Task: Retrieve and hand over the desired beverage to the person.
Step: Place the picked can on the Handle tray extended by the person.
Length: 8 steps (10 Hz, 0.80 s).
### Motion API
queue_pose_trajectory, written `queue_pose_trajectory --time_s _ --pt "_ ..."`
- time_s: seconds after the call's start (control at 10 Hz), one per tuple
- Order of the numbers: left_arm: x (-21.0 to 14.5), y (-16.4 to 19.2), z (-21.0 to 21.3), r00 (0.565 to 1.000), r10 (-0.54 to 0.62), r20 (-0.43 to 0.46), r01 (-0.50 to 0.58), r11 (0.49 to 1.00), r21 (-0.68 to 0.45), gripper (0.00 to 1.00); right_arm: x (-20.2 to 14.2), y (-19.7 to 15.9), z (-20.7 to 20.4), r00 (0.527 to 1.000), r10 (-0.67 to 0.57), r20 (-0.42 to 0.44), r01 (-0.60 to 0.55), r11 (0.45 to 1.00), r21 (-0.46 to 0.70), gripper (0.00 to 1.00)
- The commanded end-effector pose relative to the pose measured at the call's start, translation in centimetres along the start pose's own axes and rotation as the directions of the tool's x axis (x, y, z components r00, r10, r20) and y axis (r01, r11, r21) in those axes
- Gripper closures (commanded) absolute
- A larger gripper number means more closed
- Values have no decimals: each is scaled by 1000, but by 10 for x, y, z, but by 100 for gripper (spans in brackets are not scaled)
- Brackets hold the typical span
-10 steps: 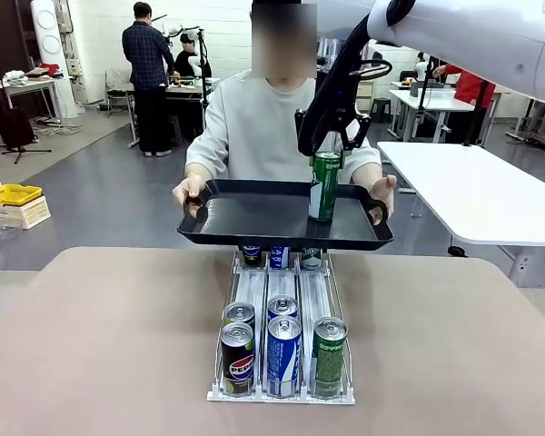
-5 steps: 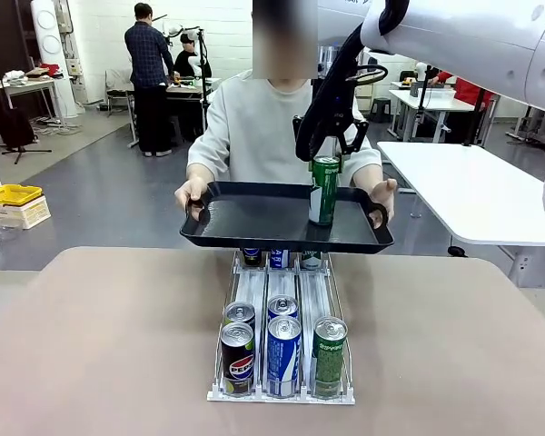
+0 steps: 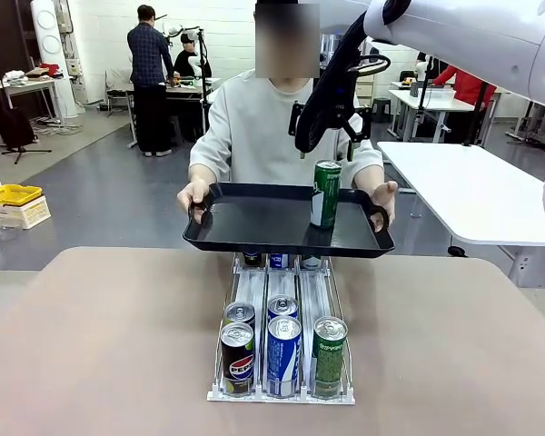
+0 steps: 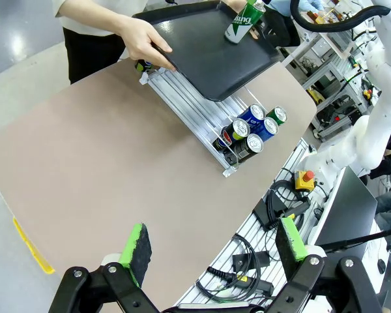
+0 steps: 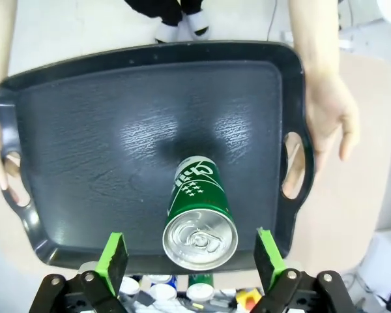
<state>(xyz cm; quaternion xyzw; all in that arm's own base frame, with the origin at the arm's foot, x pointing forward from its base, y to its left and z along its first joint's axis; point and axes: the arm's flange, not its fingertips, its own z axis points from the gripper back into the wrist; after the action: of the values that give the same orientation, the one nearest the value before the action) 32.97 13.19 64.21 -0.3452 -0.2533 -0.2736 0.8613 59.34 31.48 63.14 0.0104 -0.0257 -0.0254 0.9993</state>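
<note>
Front view: the right gripper (image 3: 327,150) hangs with its fingers spread, and it holds nothing. Directly under it, apart from the fingertips, the green can (image 3: 325,193) stands upright on the black tray (image 3: 254,243). The person (image 3: 254,127), just behind the gripper, holds this tray by both ends. Lower than the gripper and nearer to the camera, the can rack (image 3: 254,291) lies on the table (image 3: 100,345) with more cans in its lanes.

Left wrist view: the left gripper (image 4: 214,244) is wide open and empty, over the edge of the table (image 4: 104,169). Far ahead of its pads (image 4: 137,244), the green can (image 4: 243,21) stands on the black tray (image 4: 208,59), and a hand (image 4: 143,45) of the person grips the tray's rim. The can rack (image 4: 182,98) lies between the gripper and the tray.

Right wrist view: the right gripper (image 5: 190,261) looks straight down on the green can (image 5: 199,215). The can's top is between the two green pads (image 5: 112,261) but touches neither. A hand (image 5: 329,111) holds the black tray (image 5: 85,98) at its handle.
</note>
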Motion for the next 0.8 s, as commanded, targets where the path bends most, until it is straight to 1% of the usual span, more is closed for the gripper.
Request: queue_pose_trajectory --time_s 0.0,0.1,0.2,0.3,0.4,0.5,0.6,0.7 --pt "0 0 2 1000 -19 14 19 1000 -17 0 4 3 13 999 30 -13 -30 1000 1 0" --pt "0 0 2 1000 -19 14 19 1000 -17 0 -10 -4 24 999 32 -3 -32 999 8 0" --pt "0 0 2 1000 -19 14 19 1000 -17 0 -39 -18 42 999 36 26 -37 999 26 0" --pt "0 0 2 1000 -19 14 19 1000 -17 0 -72 -35 55 998 50 27 -51 998 35 0" --pt "0 0 2 1000 -19 14 19 1000 -17 0 -108 -61 64 996 42 82 -46 998 47 0" --pt "0 0 2 1000 -19 14 19 1000 -17 0 -135 -91 65 995 41 96 -48 996 72 0" --pt "0 0 2 1000 -19 14 19 1000 -17 0 -161 -120 56 993 51 102 -61 994 93 0" --pt "0 0 2 1000 -19 14 19 1000 -17 0 -179 -136 42 991 66 112 -78 991 107 0"
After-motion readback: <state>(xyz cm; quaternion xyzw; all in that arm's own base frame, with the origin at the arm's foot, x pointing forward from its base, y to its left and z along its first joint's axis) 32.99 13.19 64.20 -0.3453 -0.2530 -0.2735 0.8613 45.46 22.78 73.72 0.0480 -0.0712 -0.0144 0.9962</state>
